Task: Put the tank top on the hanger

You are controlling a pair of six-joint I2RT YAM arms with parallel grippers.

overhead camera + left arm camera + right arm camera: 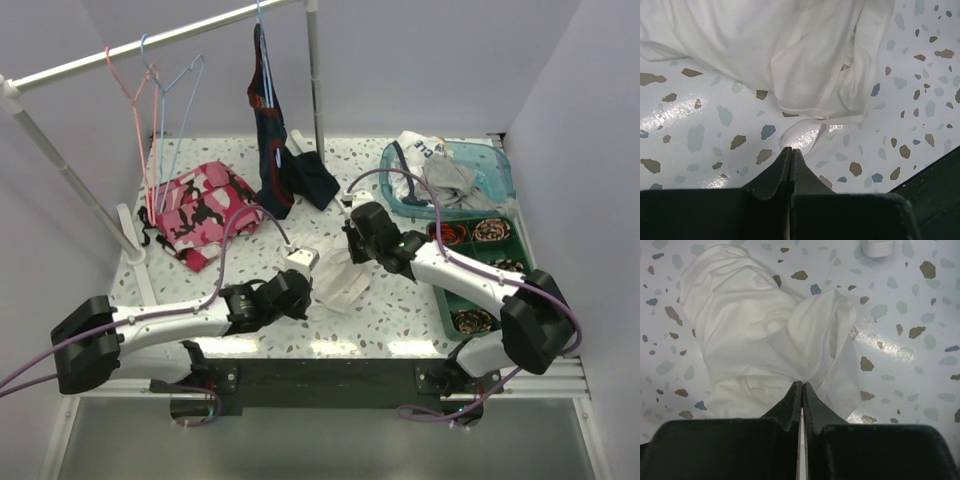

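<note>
Found tank top (pixel 338 285) crumpled on table (pixel 390 320) near front edge, between both arms. Noted right claw (pixel 801 385) clamped tight on a gathered fold of the white fabric. Noted left claw (pixel 791 150) closed, tips pressed together low over table, just short of garment hem. Observed thin strap (pixel 805 131) looping right at those tips; cannot tell whether caught. Located hanger (pixel 190 100) hooked on rail (pixel 100 55) at rear left, well apart from garment.
</note>
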